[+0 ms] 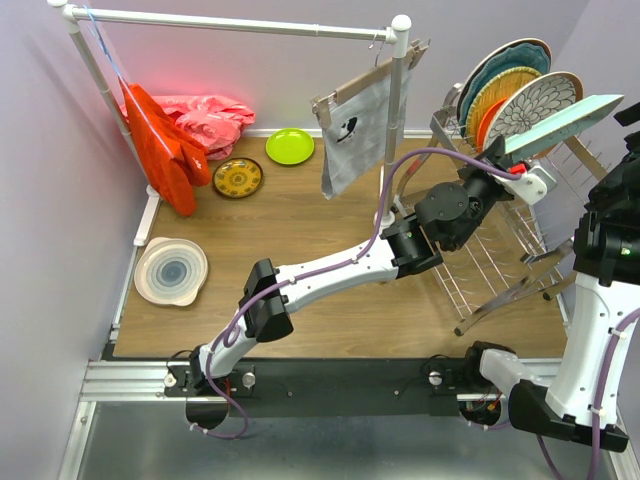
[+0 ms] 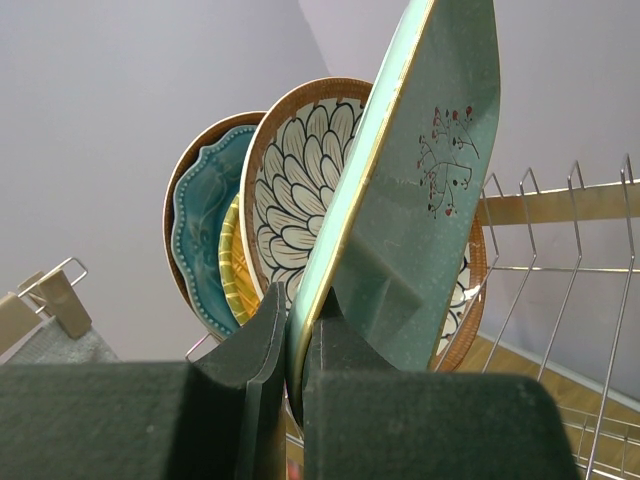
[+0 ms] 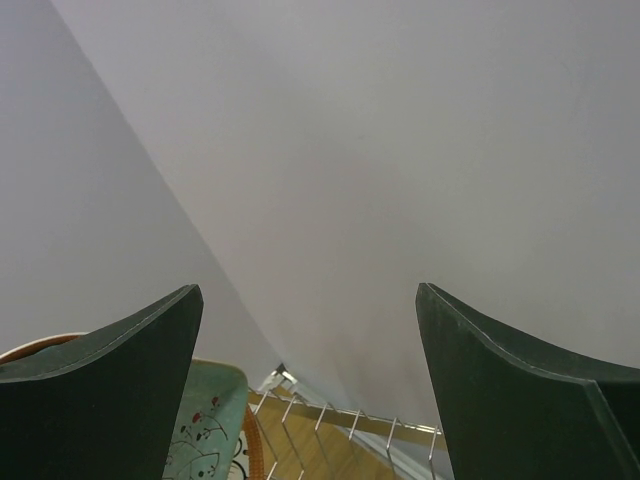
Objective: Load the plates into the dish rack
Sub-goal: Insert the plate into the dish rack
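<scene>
My left gripper (image 1: 503, 153) is shut on the lower edge of the mint rectangular tray (image 1: 560, 121), holding it tilted over the dish rack (image 1: 497, 262), in front of the brown-rimmed floral plate (image 1: 541, 98). In the left wrist view the pads (image 2: 258, 345) clamp the tray (image 2: 425, 190) beside the floral plate (image 2: 297, 190), teal scalloped plate (image 2: 199, 225) and woven yellow plate (image 2: 236, 268). An orange plate (image 1: 485, 122) also stands in the rack. My right gripper (image 3: 310, 390) is open and empty above the rack (image 3: 345, 420). Lime green (image 1: 289, 146), yellow-brown patterned (image 1: 238, 177) and white ringed (image 1: 171, 270) plates lie on the table.
A white pipe rail (image 1: 240, 22) spans the back, with a grey cloth (image 1: 358, 132) hanging near the rack. Red (image 1: 160, 148) and pink (image 1: 212, 115) cloths are at the back left. Walls close in on the left, back and right.
</scene>
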You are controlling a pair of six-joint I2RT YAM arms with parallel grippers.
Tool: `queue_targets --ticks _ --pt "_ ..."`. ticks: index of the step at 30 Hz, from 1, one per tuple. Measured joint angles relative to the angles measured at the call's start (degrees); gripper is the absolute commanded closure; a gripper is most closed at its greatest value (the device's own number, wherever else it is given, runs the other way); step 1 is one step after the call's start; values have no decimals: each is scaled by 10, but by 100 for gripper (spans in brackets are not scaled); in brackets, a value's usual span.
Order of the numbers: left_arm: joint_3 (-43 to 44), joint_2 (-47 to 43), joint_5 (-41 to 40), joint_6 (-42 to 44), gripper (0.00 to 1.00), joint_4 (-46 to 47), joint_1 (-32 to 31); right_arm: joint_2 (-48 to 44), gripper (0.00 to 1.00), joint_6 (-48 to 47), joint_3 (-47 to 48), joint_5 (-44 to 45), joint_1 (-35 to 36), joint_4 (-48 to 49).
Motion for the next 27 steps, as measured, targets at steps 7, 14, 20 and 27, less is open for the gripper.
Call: queue_targets --ticks 7,14,20,27 --pt "0 0 2 0 100 0 0 0 4 7 0 0 0 -5" --pt "0 0 3 0 100 0 0 0 4 7 0 0 0 -5" --pt "-3 0 4 0 100 0 0 0 4 8 -1 0 0 -5" --pt "-9 -1 8 0 100 0 0 0 4 9 -4 0 0 -6"
